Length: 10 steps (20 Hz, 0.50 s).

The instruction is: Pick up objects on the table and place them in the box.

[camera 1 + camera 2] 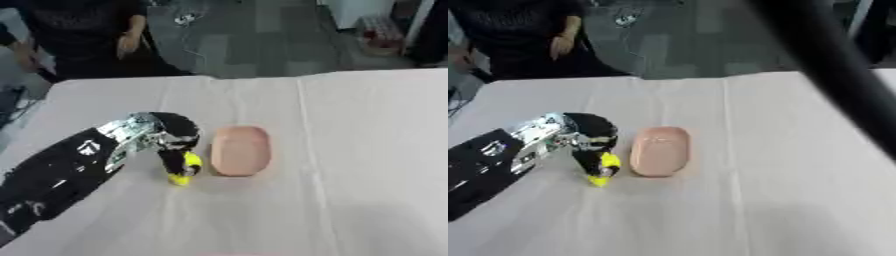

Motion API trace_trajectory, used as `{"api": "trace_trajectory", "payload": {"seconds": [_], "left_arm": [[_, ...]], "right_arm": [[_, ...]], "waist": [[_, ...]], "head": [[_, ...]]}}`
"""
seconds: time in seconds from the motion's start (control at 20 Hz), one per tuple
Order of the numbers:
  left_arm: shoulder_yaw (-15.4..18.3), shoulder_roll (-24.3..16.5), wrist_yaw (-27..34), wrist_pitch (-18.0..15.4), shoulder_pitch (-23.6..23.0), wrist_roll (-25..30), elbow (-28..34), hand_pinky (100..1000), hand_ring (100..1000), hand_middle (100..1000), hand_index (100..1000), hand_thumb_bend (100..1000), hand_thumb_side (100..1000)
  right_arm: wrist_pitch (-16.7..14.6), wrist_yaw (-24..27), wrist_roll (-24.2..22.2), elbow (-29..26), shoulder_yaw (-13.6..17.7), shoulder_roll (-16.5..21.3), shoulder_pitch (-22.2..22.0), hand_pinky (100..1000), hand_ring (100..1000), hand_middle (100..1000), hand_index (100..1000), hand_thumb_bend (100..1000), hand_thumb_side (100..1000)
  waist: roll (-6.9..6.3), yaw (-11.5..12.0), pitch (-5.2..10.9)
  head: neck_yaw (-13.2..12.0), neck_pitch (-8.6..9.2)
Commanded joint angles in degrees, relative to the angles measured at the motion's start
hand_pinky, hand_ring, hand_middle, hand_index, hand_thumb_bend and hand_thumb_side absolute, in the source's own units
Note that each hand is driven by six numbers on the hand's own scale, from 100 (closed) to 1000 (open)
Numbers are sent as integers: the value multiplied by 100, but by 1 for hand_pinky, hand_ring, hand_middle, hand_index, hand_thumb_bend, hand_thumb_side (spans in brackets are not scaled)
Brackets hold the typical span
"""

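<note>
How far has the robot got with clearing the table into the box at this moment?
Nothing looks placed yet: the shallow pink oval tray that seems to serve as the box appears empty. In hand: the left robot hand has its fingers curled around a small yellow object just left of the tray, low over the white tablecloth. Left: carrying it over and releasing it.

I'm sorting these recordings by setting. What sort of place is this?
Probably a lab or workshop: a cloth-covered table on a grey tiled floor, cables on it, and the left hand holding a yellow object.
</note>
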State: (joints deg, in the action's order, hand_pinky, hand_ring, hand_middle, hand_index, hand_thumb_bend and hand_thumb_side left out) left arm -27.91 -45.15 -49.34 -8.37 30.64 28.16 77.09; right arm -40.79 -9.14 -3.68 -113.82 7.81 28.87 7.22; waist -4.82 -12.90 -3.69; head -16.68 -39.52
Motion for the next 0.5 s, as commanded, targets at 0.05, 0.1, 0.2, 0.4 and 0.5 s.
{"api": "trace_trajectory", "payload": {"seconds": [0.05,0.1,0.2,0.4,0.5], "left_arm": [[130,-322,21,113,77,9,98,100,100,100,203,100,562],[152,-365,25,159,102,26,150,100,100,100,202,100,561],[203,-463,69,247,172,34,292,100,100,100,202,100,562],[280,-591,205,377,411,-35,602,100,100,102,202,100,564],[285,-585,274,389,562,-134,734,100,100,105,205,100,567]], "right_arm": [[-8,0,21,-77,64,164,18,360,489,491,536,100,1000],[-8,-4,22,-77,64,164,13,360,489,491,536,100,1000],[-9,-15,23,-77,62,166,2,360,489,491,536,100,1000],[-9,-41,23,-77,51,169,-18,359,489,491,536,100,1000],[-10,-49,19,-77,42,175,-16,359,489,491,536,100,1000]], "waist": [[30,27,48],[30,33,51],[29,43,58],[26,56,73],[22,50,79]], "head": [[-16,75],[-15,75],[-16,82],[-37,90],[-57,98]]}}
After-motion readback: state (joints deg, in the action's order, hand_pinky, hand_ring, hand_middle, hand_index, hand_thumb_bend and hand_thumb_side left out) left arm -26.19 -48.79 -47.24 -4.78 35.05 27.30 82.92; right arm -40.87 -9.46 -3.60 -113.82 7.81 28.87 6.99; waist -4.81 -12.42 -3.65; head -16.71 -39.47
